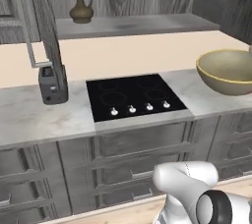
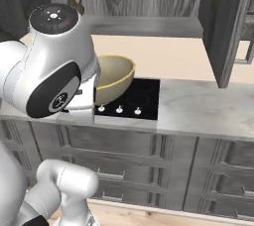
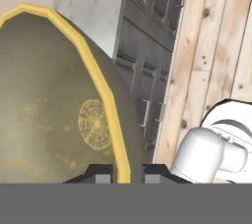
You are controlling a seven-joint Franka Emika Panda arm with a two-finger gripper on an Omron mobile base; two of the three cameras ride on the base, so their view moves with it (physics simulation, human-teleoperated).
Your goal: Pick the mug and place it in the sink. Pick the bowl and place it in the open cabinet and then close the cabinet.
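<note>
The tan-olive bowl tips on its side in the hand view, and my gripper is shut on its yellow rim, one fingertip on each side of the wall. In the left base view the bowl hangs just above the counter at the right edge. In the right base view the bowl hovers over the cooktop's left part, half hidden by my arm. The cabinet on the back wall is open, its grey shelf bare to the right of a jug. The mug and the sink are out of view.
A brown jug stands at the shelf's left end. The open left door reaches down towards a dark grey box on the counter. The right door juts out. The black cooktop lies in the counter, with drawers below.
</note>
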